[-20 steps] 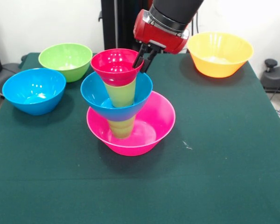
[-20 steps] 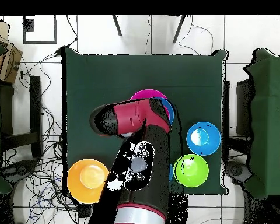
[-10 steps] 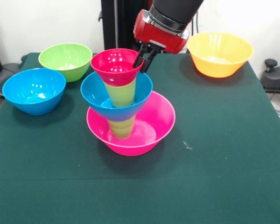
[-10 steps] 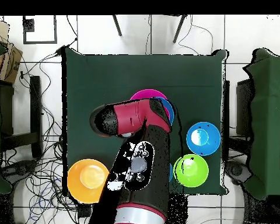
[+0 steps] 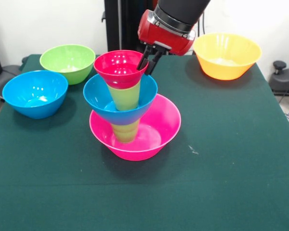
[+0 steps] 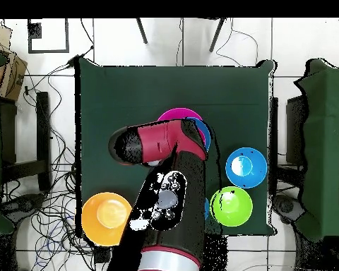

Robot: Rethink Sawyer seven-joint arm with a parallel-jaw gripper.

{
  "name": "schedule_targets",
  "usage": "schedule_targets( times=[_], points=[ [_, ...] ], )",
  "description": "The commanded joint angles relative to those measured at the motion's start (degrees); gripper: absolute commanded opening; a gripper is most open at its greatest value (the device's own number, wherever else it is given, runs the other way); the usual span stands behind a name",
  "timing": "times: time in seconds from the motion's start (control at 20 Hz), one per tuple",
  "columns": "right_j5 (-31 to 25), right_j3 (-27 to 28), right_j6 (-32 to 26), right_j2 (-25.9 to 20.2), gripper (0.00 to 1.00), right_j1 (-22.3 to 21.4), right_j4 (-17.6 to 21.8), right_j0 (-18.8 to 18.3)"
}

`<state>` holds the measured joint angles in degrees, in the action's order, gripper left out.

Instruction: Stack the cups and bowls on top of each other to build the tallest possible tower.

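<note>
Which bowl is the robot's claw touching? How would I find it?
Find the big pink bowl mid-table, with a tower rising from it. The red bowl sits at the very top, on a green cup. It's the only red one, with the tool gripping its rim.

Six bowls were in sight: one pink bowl [image 5: 156, 126], one orange bowl [image 5: 226, 55], two blue, a small blue bowl [image 5: 98, 98] and a medium blue bowl [image 5: 34, 93], one green bowl [image 5: 67, 62] and one red bowl [image 5: 118, 67]. Two green cups showed: a lower cup [image 5: 125, 131] and an upper cup [image 5: 124, 96].
</note>
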<state>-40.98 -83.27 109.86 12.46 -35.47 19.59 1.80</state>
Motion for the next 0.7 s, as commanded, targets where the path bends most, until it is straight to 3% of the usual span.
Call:
schedule_targets(
  times=[0.05,0.7],
  points=[
    [-1.2,-2.2,-3.1,-4.7,0.00,-0.5,3.2,0.8],
    [-1.2,-2.9,-2.8,-4.5,0.00,-0.8,3.1,0.9]
  ],
)
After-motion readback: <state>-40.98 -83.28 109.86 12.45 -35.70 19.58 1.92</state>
